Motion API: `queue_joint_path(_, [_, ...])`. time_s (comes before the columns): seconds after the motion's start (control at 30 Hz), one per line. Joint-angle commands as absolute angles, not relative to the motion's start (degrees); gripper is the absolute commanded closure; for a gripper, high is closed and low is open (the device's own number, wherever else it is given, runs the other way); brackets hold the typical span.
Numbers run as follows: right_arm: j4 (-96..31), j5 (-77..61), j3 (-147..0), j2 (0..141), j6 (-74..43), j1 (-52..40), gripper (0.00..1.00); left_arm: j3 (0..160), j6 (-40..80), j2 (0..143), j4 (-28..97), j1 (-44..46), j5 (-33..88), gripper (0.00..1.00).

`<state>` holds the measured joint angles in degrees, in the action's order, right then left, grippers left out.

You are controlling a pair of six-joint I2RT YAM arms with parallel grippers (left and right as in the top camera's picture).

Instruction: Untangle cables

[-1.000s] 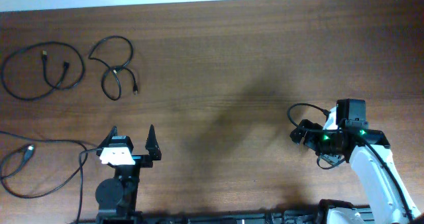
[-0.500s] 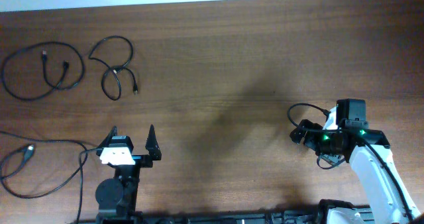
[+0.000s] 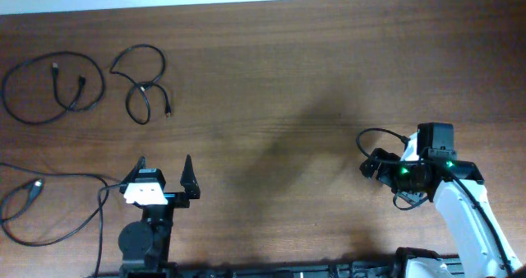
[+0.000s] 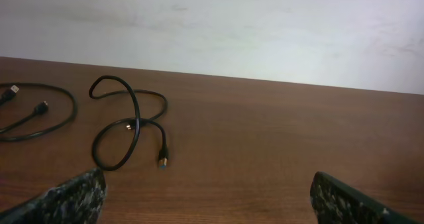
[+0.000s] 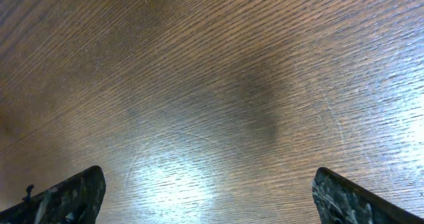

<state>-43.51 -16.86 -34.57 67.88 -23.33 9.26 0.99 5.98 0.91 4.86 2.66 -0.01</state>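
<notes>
Apparently idle: left gripper [image 3: 163, 164], right gripper [image 5: 209, 197] both spread, empty. Cables [image 3: 141, 86] lie apart, ahead-left of left gripper; nearest crosses itself. Likely next: pinch it, draw open.

my left gripper [image 3: 163, 168] is wide open, level by the table's [image 3: 271, 72] front edge; my right gripper [image 3: 376, 164] is open too, tipped down at it.

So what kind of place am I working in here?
Probably a lab or office workbench: a wooden table, a plain white wall behind it, and loose black cables laid out on it.
</notes>
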Motion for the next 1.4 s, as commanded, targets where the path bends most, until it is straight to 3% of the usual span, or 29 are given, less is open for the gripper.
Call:
queue_joint_path(0.0, [-43.51,-16.93,-34.79,67.79,-22.74,8.84,0.01,0.51,5.06,0.58,4.73,2.35,0.19,0.01])
queue_joint_path(0.3, [-43.53,-16.95,-34.79,54.81,-22.74,8.75,0.01,0.51,5.06,0.58,4.73,2.35,0.19,0.01])
queue_joint_path(0.5, [-43.55,-16.93,-34.76,38.41,-22.74,-1.45,0.01,0.51,5.06,0.58,4.73,2.35,0.19,0.01])
queue_joint_path(0.63, [-43.55,-16.93,-34.76,29.89,-22.72,-1.87,0.01,0.51,5.06,0.58,4.73,2.35,0.19,0.01])
queue_joint_path(1.37, [-43.59,-16.93,-34.72,14.55,-22.74,-2.96,0.01,0.51,5.06,0.58,4.73,2.35,0.19,0.01])
